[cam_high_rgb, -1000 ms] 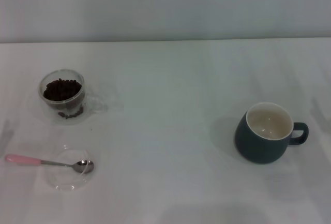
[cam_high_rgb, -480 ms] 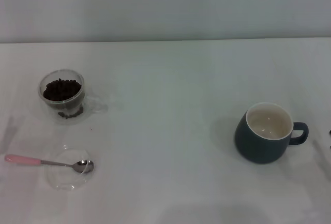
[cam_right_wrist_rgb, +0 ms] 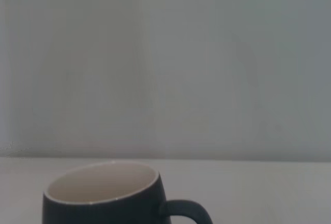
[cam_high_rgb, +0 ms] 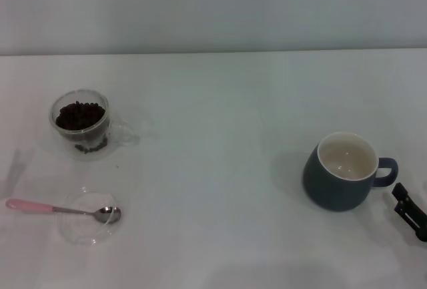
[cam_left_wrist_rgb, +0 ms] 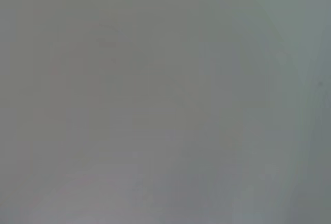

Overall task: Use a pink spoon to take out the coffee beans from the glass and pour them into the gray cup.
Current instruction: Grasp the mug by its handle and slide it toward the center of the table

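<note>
The glass [cam_high_rgb: 81, 124] stands at the left of the white table and holds a heap of coffee beans [cam_high_rgb: 80, 115]. The pink spoon [cam_high_rgb: 60, 209] lies nearer me, its metal bowl resting in a flat clear dish [cam_high_rgb: 87, 219] and its pink handle pointing left. The gray cup [cam_high_rgb: 343, 171] stands at the right, empty, handle to the right; it also shows in the right wrist view [cam_right_wrist_rgb: 114, 195]. My right gripper [cam_high_rgb: 410, 212] shows only as a dark tip at the right edge, just beyond the cup's handle. My left gripper is out of view.
The white table [cam_high_rgb: 220, 129] ends at a pale wall behind. The left wrist view shows only a plain grey surface.
My right gripper has come into the head view at the right edge, near the cup's handle. The glass, spoon and cup have not moved.
</note>
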